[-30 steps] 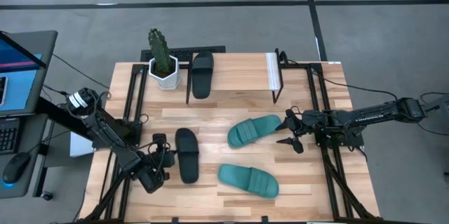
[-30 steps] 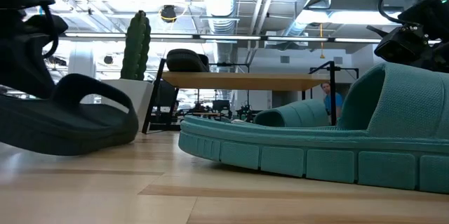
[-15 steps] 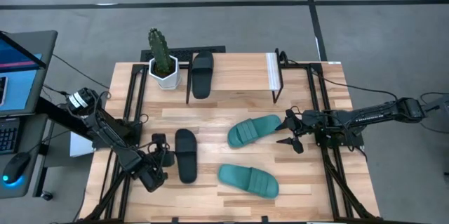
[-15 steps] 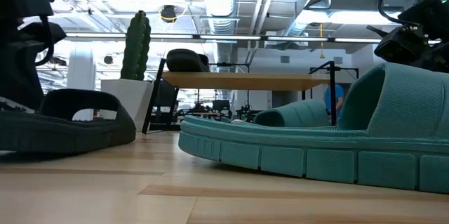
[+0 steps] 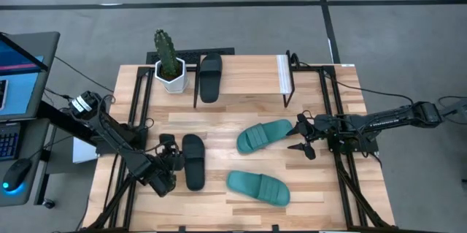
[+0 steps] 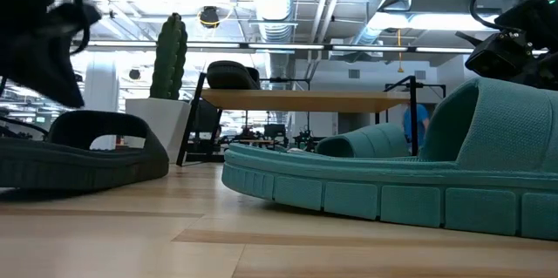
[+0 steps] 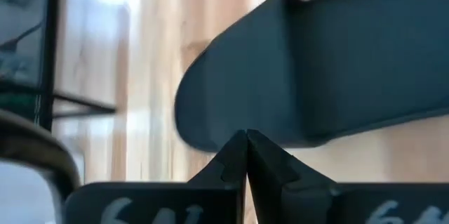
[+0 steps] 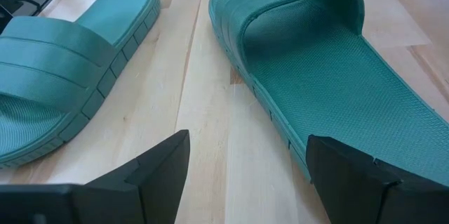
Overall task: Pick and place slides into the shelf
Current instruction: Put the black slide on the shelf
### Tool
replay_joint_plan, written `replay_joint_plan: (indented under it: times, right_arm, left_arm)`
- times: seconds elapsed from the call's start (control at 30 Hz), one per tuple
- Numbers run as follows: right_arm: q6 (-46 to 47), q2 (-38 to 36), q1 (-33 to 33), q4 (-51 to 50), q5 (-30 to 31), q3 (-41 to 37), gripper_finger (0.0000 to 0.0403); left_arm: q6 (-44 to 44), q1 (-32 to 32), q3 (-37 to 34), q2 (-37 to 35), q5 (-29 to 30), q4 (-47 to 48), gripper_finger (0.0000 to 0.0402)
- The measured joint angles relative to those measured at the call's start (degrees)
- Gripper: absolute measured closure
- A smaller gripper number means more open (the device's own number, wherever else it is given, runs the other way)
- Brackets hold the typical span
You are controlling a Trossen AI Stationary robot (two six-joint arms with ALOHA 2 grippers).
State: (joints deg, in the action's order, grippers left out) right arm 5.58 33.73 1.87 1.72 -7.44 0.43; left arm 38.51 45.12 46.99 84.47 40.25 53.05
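From above, the table point(image 5: 314, 196) carries a cactus pot point(image 5: 171, 72) at its far left corner, and just beside it the shelf point(image 5: 241, 63) with one black slide in the shelf point(image 5: 210, 77) at its left end; the rest of the shelf is free. The black slide on the table point(image 5: 194, 161) lies at front left, with the left gripper point(image 5: 172, 161) pinched shut above its left edge. The two teal slides lie mid-table, the far one point(image 5: 265, 135) angled toward the right gripper point(image 5: 303, 136), whose fingers are spread wide just off its end and hold nothing. The near teal slide point(image 5: 258, 187) sits close to the front edge. A desk with a monitor point(image 5: 18, 69) stands left of the table

Low down, the cactus stands beside the shelf's black legs

From the left wrist, the closed fingertips point(image 7: 245, 155) meet above the black slide's edge

From the right wrist, the open fingers point(image 8: 165, 164) flank bare wood, the far teal slide beside them
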Motion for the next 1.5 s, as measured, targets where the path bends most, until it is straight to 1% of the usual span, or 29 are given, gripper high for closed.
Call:
replay_joint_plan:
  times: [0.13, 0.23, 0.3, 0.4, 0.53, 0.63, 0.73, 0.87, 0.97, 1.07, 1.2, 1.37, 1.5]
  right_arm:
    - [0.0, 0.0, 0.0, 0.0, 0.0, 0.0, 0.0133]
    - [0.0, 0.0, 0.0, 0.0, 0.0, 0.0, 0.0133]
    - [0.0, 0.0, 0.0, 0.0, 0.0, 0.0, 0.0133]
    - [0.0, 0.0, 0.0, 0.0, 0.0, 0.0, 0.0133]
    - [0.0, 0.0, 0.0, 0.0, 0.0, 0.0, 0.0133]
    - [0.0, 0.0, 0.0, 0.0, 0.0, 0.0, 0.0133]
    - [0.0, 0.0, 0.0, 0.0, 0.0, 0.0, 0.0133]
    - [0.0, 0.0, 0.0, 0.0, 0.0, 0.0, 0.0133]
    - [0.0, 0.0, 0.0, 0.0, 0.0, 0.0, 0.0133]
    - [0.0, 0.0, 0.0, 0.0, 0.0, 0.0, 0.0133]
    - [0.0, 0.0, 0.0, 0.0, 0.0, 0.0, 0.0133]
    - [0.0, 0.0, 0.0, 0.0, 0.0, 0.0, 0.0133]
    - [0.0, 0.0, 0.0, 0.0, 0.0, 0.0, 0.0133]
  left_arm:
    - [-8.8, 0.0, 5.4, 0.0, -3.6, 0.2, 0.0402]
    - [-12.8, -0.1, 8.1, 0.0, -4.7, -0.8, 0.0401]
    - [-14.3, -0.3, 8.9, 0.0, -4.6, -1.8, 0.0401]
    - [-15.5, -0.3, 9.1, 0.0, -2.9, -1.8, 0.0402]
    - [-21.4, -1.4, 9.1, 0.0, -2.9, -1.6, 0.0401]
    - [-22.5, -3.1, 9.1, 0.0, -3.6, -1.8, 0.0401]
    - [-21.0, -5.3, 9.1, 0.0, -7.8, -2.5, 0.0402]
    - [-15.1, -7.6, 9.1, 0.0, -12.3, -4.1, 0.0401]
    - [-14.1, -8.8, 9.1, 0.0, -13.5, -5.4, 0.0401]
    - [-13.7, -9.3, 9.1, 0.0, -15.3, -7.1, 0.0391]
    - [-10.5, -9.8, 10.3, 0.0, -20.0, -9.5, 0.0356]
    - [-2.2, -9.8, 11.3, 0.0, -21.5, -10.8, 0.0294]
    - [4.4, -9.6, 11.3, 0.0, -26.1, -13.1, 0.0253]
